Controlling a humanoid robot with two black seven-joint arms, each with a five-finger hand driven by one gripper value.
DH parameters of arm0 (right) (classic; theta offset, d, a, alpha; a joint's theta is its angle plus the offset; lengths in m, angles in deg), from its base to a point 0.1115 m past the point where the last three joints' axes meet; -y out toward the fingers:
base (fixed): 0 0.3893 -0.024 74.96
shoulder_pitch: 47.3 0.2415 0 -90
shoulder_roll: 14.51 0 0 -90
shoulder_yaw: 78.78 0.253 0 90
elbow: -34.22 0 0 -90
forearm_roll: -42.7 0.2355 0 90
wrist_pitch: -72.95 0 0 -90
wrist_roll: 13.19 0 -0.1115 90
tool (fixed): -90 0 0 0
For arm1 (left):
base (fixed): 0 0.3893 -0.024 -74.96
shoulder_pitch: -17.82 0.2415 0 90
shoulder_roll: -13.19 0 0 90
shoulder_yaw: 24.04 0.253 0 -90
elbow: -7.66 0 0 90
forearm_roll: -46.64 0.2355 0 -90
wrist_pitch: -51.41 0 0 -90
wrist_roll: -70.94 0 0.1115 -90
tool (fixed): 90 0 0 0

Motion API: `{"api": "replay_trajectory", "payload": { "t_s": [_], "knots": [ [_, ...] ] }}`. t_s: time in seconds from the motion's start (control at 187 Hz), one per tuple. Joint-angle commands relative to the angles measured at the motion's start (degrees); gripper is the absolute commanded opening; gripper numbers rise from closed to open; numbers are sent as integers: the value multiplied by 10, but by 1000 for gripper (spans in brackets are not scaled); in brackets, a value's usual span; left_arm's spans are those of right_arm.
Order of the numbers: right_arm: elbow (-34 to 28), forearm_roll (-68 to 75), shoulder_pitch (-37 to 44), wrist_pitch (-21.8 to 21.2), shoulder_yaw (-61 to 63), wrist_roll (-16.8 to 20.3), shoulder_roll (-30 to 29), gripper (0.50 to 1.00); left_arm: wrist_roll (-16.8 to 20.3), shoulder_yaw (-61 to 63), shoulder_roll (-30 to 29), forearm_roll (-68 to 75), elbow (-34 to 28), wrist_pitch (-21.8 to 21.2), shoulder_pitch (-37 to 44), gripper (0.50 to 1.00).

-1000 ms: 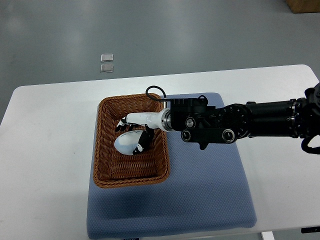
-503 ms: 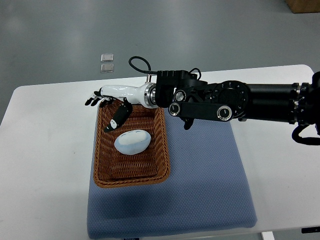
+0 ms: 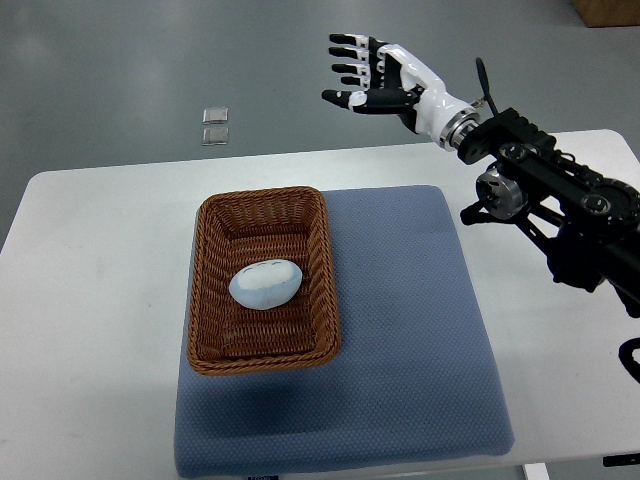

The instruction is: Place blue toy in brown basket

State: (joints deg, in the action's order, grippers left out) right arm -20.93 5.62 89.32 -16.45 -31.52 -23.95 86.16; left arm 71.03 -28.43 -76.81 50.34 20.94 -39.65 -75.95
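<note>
Blue toy (image 3: 265,284) lies alone in the middle of the brown basket (image 3: 205,300), on the blue mat (image 3: 410,340) at the desk's (image 3: 90,300) centre. A second ago the right hand (image 3: 375,75) was on it; now it is lifted beyond the far edge, fingers spread and empty. Placement looks finished. Left arm is out of view.

Right hand (image 3: 375,75) raised at one o'clock, fingers spread and empty, black forearm extending toward four o'clock.

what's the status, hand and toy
Right hand open, empty, raised beyond table. Blue toy lying in brown basket. Nothing in the way.
</note>
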Motion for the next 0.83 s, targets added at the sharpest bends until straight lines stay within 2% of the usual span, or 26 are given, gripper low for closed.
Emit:
{"api": "replay_trajectory", "payload": {
  "t_s": [0.0, 0.118, 0.225, 0.31, 0.417, 0.824],
  "knots": [
    [36, 5, -57, -4, 101, -21, -49, 856, 0, -1, 0, 0, 1, 0, 0, 1000],
    [73, 75, -82, -10, 174, -22, -82, 858, 0, -1, 0, 0, 1, 0, 0, 1000],
    [92, 158, -89, -11, 174, -22, -87, 860, 0, -1, 0, 1, 1, 0, 0, 1000],
    [98, 193, -97, -33, 175, -22, -91, 878, 0, -1, 0, 1, 1, 0, 0, 1000],
    [101, 199, -106, -48, 175, -22, -91, 893, 0, 0, 0, 0, 0, 0, 0, 1000],
    [109, 199, -108, -63, 173, -21, -90, 901, 0, 0, 0, 1, 1, 0, 0, 1000]
  ]
}}
